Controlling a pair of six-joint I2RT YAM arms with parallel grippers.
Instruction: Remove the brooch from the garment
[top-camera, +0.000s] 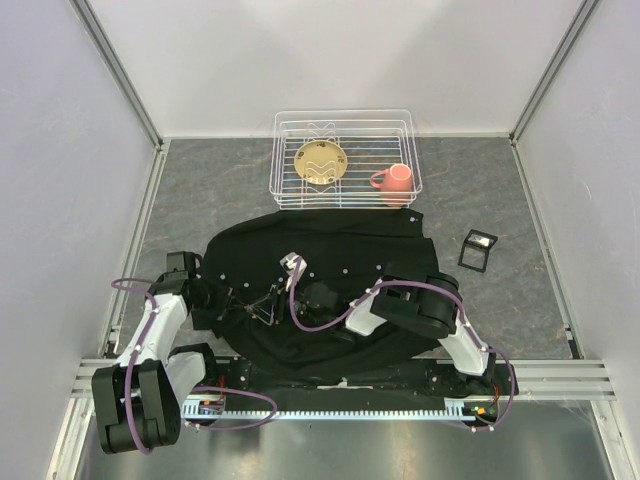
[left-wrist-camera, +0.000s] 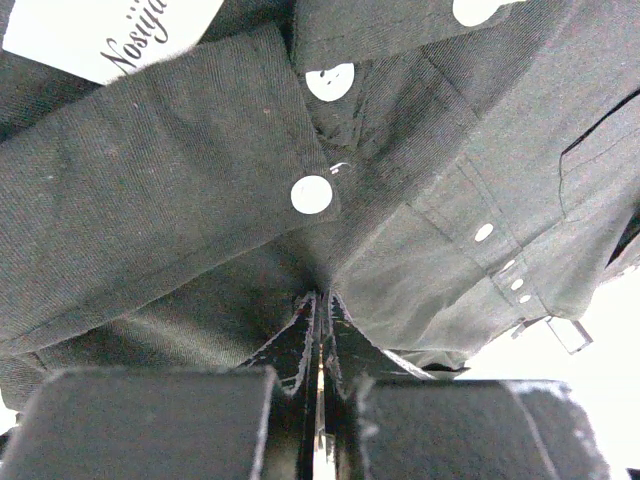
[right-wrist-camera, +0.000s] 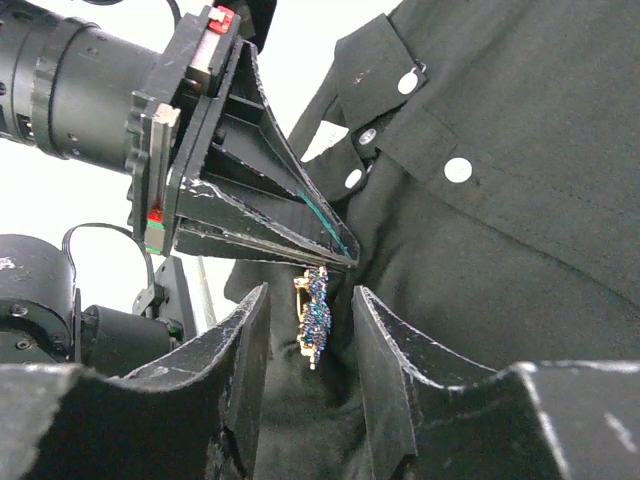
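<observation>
The garment (top-camera: 340, 255) is a black shirt with white buttons, spread over the middle of the table. The brooch (right-wrist-camera: 316, 318) is a small blue-beaded, gold-edged pin standing on edge in the cloth. It shows only in the right wrist view. My right gripper (right-wrist-camera: 310, 296) is open, with one finger on each side of the brooch and not touching it. My left gripper (left-wrist-camera: 320, 305) is shut on a fold of the shirt. In the right wrist view its closed tips (right-wrist-camera: 345, 258) sit just above the brooch. From above, the two grippers (top-camera: 272, 308) (top-camera: 312, 298) meet over the shirt's left part.
A white wire rack (top-camera: 345, 195) at the back holds a yellow plate (top-camera: 321, 162) and a pink mug (top-camera: 395, 180). A small black square frame (top-camera: 477, 249) lies right of the shirt. A white label (left-wrist-camera: 100, 35) is on the shirt near the collar.
</observation>
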